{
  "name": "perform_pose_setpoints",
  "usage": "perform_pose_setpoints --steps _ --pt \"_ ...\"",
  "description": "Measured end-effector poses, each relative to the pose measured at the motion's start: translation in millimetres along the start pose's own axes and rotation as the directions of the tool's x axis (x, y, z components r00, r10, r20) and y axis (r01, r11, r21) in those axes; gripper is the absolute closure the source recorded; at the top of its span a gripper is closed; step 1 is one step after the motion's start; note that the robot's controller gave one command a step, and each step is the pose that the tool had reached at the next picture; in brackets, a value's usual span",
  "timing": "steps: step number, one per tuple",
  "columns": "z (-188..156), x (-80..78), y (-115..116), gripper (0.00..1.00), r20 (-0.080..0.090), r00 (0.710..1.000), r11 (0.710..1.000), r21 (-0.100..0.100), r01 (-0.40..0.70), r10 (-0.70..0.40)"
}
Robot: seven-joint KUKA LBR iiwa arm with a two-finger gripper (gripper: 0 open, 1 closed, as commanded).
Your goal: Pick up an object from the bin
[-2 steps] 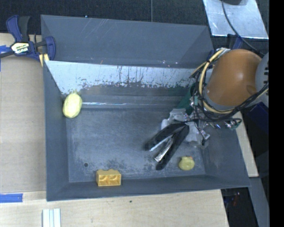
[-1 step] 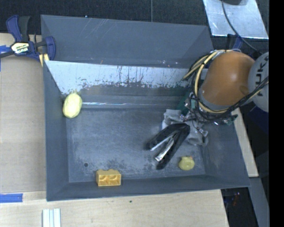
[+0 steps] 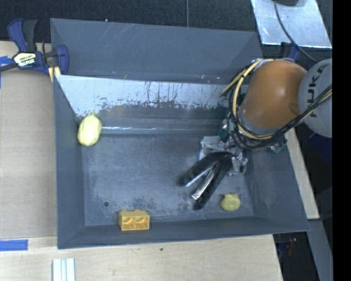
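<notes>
A robot arm's pincer [image 3: 191, 193] hangs low over the floor of a grey metal bin [image 3: 164, 98], its two dark fingers parted in a narrow V with nothing between them. Just beside the pincer, off its nearer finger toward the bin's front wall, lies a small yellow-green rounded lump [image 3: 230, 202], apart from the fingertips and outside their span. Well away from the pincer, along that same front wall beyond its tips, sits a yellow moulded plastic brick [image 3: 134, 220]. Farther off still, in the far corner beyond the tips, rests a pale yellow-green egg-shaped piece [image 3: 89, 131]. The rounded lump, nearest to hand, looks the likely candidate. It appears light and perhaps slightly soft, and its curved skin would probably let it roll or squirt out of a pinch made off-centre. The safest hold looks to be across its widest middle, with the fingers set squarely on opposite sides and closed gently. The brick, by contrast, seems stiff, with flat parallel faces that should take a firm grip.
</notes>
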State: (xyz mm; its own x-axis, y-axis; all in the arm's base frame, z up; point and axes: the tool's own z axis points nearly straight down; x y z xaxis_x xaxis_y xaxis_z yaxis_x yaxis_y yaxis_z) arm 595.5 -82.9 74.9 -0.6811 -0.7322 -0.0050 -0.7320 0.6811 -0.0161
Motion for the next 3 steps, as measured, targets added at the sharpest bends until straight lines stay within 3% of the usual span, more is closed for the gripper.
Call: perform_pose_setpoints --steps 1,2,3 --pt "0 -0.1 0 1.00 0.000 1.000 1.000 0.000 0.000 0.000" --pt "-36 0.5 2 1.00 -0.001 1.000 1.000 -0.007 -0.002 0.002" --pt "-64 -1.5 0 1.00 0.005 1.000 1.000 0.001 -0.001 0.001"
